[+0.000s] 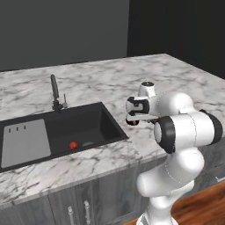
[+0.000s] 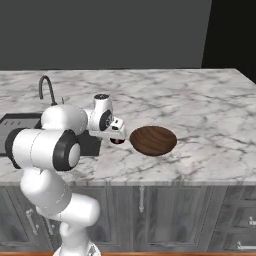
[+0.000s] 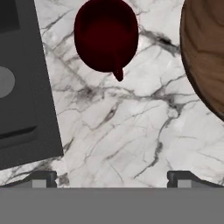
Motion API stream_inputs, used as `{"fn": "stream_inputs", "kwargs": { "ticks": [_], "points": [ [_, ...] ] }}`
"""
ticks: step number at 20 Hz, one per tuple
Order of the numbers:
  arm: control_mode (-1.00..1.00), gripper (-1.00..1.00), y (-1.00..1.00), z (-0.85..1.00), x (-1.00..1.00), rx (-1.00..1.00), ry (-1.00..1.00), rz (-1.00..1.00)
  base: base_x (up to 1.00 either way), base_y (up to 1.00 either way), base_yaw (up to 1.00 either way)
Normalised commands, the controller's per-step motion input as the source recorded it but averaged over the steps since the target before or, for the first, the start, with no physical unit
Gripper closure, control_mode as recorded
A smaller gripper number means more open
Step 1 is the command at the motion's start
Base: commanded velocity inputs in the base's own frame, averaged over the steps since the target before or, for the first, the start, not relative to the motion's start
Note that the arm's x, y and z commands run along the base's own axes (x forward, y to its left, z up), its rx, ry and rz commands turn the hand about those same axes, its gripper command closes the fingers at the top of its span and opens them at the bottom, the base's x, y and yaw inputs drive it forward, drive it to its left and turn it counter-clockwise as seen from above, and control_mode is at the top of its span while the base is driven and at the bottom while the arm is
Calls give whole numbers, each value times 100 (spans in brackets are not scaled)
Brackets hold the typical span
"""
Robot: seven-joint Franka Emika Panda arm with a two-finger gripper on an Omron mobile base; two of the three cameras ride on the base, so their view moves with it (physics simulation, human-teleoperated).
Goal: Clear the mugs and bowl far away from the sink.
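The gripper (image 3: 109,177) hangs released above the table (image 3: 131,131), between sink (image 3: 22,87) and bowl (image 3: 205,57), probably lining up on the dark-red mug (image 3: 106,35).

Marble counter (image 2: 200,100) carries 1 brown bowl (image 2: 153,140) and 1 dark red mug (image 3: 106,35).

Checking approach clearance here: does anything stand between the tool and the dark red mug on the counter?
Nothing visible does. The open tool hangs over bare marble counter, with the dark red mug just ahead. The wooden bowl lies to one side and the sink to the other, both apart from the mug.
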Motion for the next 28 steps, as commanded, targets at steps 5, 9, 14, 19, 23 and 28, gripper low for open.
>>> {"fn": "stream_inputs", "kwargs": {
  "ticks": [5, 9, 14, 19, 23, 28],
  "points": [
    [-100, -100, -21, -19, 22, 1, 5, 0, 0, 0, 0],
    [-100, -100, -3, -32, 19, 0, 0, 0, 0, 0, 0],
    [-100, -100, 2, -32, 2, 0, 0, 0, 0, 0, 0],
    [-100, -100, 4, -19, 16, 0, 0, 0, 0, 0, 0],
    [-100, -100, 13, -3, 34, 0, 0, 2, 0, 0, 0],
    [-100, -100, 11, -4, 34, 0, -1, 5, 0, 0, 0]
  ]
}}
